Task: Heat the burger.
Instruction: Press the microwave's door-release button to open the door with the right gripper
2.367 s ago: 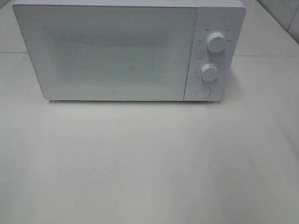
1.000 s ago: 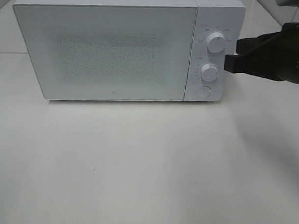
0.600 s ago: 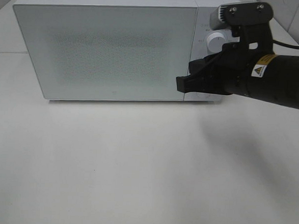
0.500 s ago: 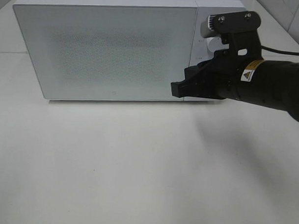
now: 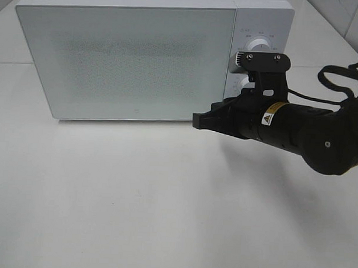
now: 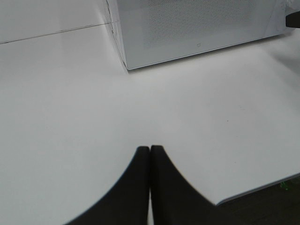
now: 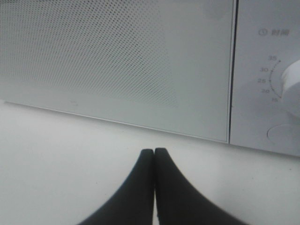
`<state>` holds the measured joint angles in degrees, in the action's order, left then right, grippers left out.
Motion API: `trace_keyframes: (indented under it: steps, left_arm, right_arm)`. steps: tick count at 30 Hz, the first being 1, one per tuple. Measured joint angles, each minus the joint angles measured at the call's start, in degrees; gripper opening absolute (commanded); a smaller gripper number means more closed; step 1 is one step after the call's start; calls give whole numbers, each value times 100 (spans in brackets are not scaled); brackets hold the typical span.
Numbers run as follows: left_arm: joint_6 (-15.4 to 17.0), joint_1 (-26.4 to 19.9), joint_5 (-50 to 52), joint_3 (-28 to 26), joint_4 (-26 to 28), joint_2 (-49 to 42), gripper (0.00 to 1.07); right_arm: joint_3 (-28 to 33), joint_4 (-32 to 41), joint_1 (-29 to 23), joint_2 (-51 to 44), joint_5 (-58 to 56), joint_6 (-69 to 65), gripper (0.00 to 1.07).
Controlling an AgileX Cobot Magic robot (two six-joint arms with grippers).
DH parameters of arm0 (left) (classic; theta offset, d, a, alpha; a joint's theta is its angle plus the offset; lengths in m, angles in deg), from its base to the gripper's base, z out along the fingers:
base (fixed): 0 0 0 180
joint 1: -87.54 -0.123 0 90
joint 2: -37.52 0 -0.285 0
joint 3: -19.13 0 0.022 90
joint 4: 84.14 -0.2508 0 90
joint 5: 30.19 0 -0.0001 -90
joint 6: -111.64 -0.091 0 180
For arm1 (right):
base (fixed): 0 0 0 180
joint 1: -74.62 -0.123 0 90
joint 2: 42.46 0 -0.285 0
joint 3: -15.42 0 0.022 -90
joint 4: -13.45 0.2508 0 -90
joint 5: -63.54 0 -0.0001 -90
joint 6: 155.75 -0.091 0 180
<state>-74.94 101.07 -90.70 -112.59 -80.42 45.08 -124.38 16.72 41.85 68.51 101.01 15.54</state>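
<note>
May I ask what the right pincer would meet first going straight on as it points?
Probably the microwave door, low near its right edge; the right pincer aims there in the wrist view, though depth is unclear.

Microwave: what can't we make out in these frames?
- Microwave interior: the shut dotted door hides it in every view; burger seen nowhere.
- Timer dial, round button: exterior high, the arm behind the right gripper mostly covers them; right wrist, frame edge cuts them.
- Panel lettering: exterior high, too small.
</note>
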Motion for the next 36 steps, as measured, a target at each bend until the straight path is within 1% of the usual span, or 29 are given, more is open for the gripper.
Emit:
trace_keyframes:
  steps: [3,5,6,7,8,9,10,11,12,13,17,20,21,24,26,30,34,36]
  left_arm:
    - [0,0,0,0,0,0,0]
    - [0,0,0,0,0,0,0]
    - [0,0,0,0,0,0,0]
    - [0,0,0,0,0,0,0]
    - [0,0,0,0,0,0,0]
    - [0,0,0,0,0,0,0]
    - [0,0,0,0,0,0,0]
    - [0,0,0,0,0,0,0]
    - [0,0,0,0,0,0,0]
    - [0,0,0,0,0,0,0]
    - [0,0,0,0,0,0,0]
    - [0,0,0,0,0,0,0]
    - [0,0,0,0,0,0,0]
    - [0,0,0,0,0,0,0]
    - [0,0,0,0,0,0,0]
    - [0,0,0,0,0,0,0]
    - [0,0,0,0,0,0,0]
    - [0,0,0,0,0,0,0]
  right_arm:
    - [0,0,0,46,46,-138,0]
    - [0,218,0,229,229,-728,0]
    - [0,218,0,229,229,-728,0]
    - [0,338,0,275,252,-842,0]
    - [0,710,0,355,332,-1054,0]
    - [0,710,0,355,332,-1054,0]
    - [-6,865,0,395,367,-1117,0]
    - [-6,1261,0,458,413,-1175,0]
    - [-6,1261,0,458,413,-1175,0]
    - [-6,1553,0,510,464,-1197,0]
    - [-6,1776,0,533,573,-1352,0]
    - [-6,1965,0,533,785,-1696,0]
    - [-6,2149,0,533,871,-1948,1]
    - [-6,2275,0,533,911,-2068,1]
    - [-6,2670,0,539,997,-2378,1]
    - [-6,2756,0,539,1003,-2630,1]
    - [-6,2934,0,550,1089,-3329,1]
    - [-6,2985,0,584,1157,-3432,1]
